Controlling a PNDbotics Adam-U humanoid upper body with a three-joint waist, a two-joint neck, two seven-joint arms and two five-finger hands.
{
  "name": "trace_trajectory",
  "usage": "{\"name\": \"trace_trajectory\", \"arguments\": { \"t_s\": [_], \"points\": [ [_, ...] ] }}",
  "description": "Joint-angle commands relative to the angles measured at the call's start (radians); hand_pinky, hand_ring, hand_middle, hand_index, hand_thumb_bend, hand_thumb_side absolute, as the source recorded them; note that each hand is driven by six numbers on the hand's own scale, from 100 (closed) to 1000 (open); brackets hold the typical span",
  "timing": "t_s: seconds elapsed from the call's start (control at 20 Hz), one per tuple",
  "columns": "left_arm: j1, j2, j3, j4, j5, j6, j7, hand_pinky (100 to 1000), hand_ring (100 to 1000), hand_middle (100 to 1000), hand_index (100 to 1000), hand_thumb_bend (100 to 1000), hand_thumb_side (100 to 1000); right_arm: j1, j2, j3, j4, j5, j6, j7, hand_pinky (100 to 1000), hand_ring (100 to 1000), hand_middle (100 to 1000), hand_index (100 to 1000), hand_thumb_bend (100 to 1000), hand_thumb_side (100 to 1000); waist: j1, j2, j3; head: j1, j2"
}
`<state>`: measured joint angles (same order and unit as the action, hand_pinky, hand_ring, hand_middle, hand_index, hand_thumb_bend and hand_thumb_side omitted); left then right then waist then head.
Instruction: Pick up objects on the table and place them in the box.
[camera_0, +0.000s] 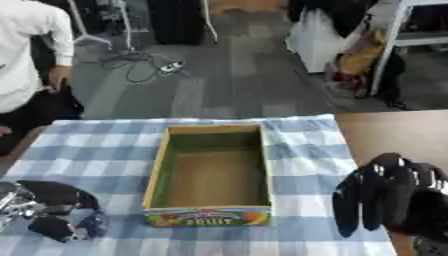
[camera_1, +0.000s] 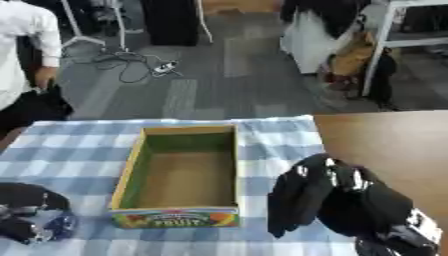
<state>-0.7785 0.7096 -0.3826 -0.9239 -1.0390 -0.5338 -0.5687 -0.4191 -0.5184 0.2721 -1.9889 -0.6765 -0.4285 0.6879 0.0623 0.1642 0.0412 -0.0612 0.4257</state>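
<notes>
An open cardboard box (camera_0: 159, 165) with a coloured fruit print on its front wall stands in the middle of the checked tablecloth; nothing shows inside it. At the lower left my left hand (camera_0: 48, 207) lies on the cloth with fingers open beside a small dark bluish thing (camera_0: 93, 223), which is mostly hidden. To the right of the box my right hand (camera_1: 319, 197) hangs above the cloth, fingers (camera_0: 376, 195) half curled, holding nothing.
The blue and white checked cloth (camera_0: 96, 150) covers the table, and a bare wooden top (camera_1: 385, 145) shows at its right edge. A person in a white top stands at the far left beyond the table. Floor and cables lie behind.
</notes>
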Motion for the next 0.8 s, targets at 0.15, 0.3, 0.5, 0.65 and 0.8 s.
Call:
{"name": "trace_trajectory", "arguments": {
  "t_s": [0.15, 0.3, 0.5, 0.65, 0.8],
  "points": [
    [-0.027, -0.003, 0.019, 0.019, -0.052, -0.081, -0.047, 1000, 994, 973, 996, 1000, 1000, -0.02, -0.004, -0.002, -0.011, -0.006, -0.217, 0.219, 405, 542, 510, 663, 100, 1000, -0.002, -0.012, -0.001, 0.004, -0.013],
    [-0.028, -0.01, 0.016, 0.036, -0.069, -0.092, -0.047, 1000, 995, 976, 1000, 1000, 1000, -0.021, -0.004, -0.002, -0.011, -0.007, -0.216, 0.219, 405, 542, 510, 663, 100, 1000, -0.002, -0.012, -0.001, 0.009, -0.008],
    [-0.024, -0.018, 0.011, 0.052, -0.092, -0.106, -0.053, 1000, 990, 975, 1000, 1000, 1000, -0.022, -0.004, -0.002, -0.011, -0.008, -0.216, 0.219, 405, 542, 510, 663, 100, 1000, -0.002, -0.012, -0.002, 0.015, 0.007],
    [-0.022, -0.02, 0.006, 0.053, -0.118, -0.118, -0.049, 1000, 985, 973, 998, 1000, 1000, -0.021, -0.004, -0.002, -0.011, -0.007, -0.217, 0.219, 405, 542, 510, 662, 100, 1000, -0.003, -0.012, -0.001, 0.024, 0.018],
    [-0.019, -0.02, 0.0, 0.049, -0.15, -0.128, -0.039, 1000, 920, 949, 992, 1000, 870, -0.02, -0.005, -0.001, -0.011, -0.005, -0.218, 0.219, 405, 542, 511, 662, 100, 1000, -0.003, -0.013, 0.0, 0.032, 0.024]
  ]
}}
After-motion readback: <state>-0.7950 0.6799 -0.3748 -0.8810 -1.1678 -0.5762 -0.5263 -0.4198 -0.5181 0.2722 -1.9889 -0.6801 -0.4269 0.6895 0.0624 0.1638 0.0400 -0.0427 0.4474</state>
